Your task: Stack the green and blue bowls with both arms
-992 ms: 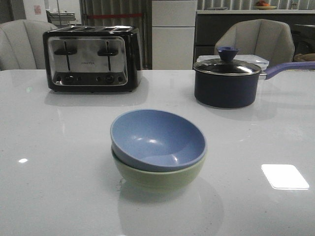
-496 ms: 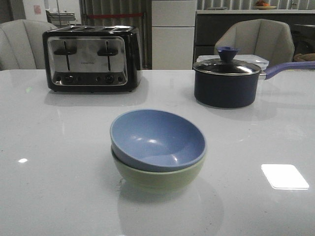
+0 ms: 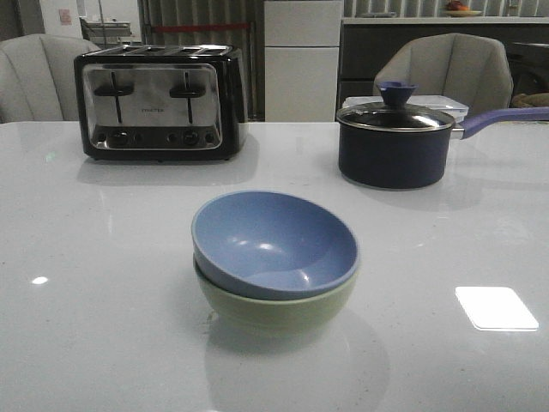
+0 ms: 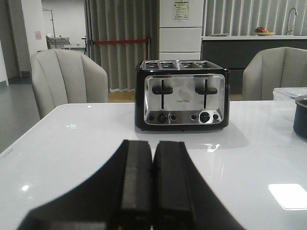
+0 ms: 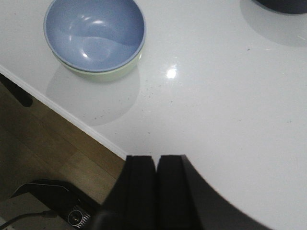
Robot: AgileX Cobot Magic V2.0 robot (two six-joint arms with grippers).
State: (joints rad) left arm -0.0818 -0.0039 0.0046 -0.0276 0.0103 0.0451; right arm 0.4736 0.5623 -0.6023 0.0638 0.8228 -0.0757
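Note:
The dusty blue bowl (image 3: 274, 242) sits nested inside the pale green bowl (image 3: 279, 313) at the middle of the white table (image 3: 103, 326), slightly tilted. The right wrist view shows the same pair from above, the blue bowl (image 5: 94, 32) over the green bowl (image 5: 127, 69), close to the table's near edge. My left gripper (image 4: 153, 143) is shut and empty, held low over the table and facing the toaster. My right gripper (image 5: 157, 157) is shut and empty, well away from the bowls. Neither arm appears in the front view.
A black and chrome toaster (image 3: 159, 101) stands at the back left. A dark navy lidded saucepan (image 3: 395, 142) with a long handle (image 3: 506, 116) stands at the back right. Grey chairs (image 3: 446, 69) are behind the table. The wooden floor (image 5: 43, 134) lies beyond the table's edge.

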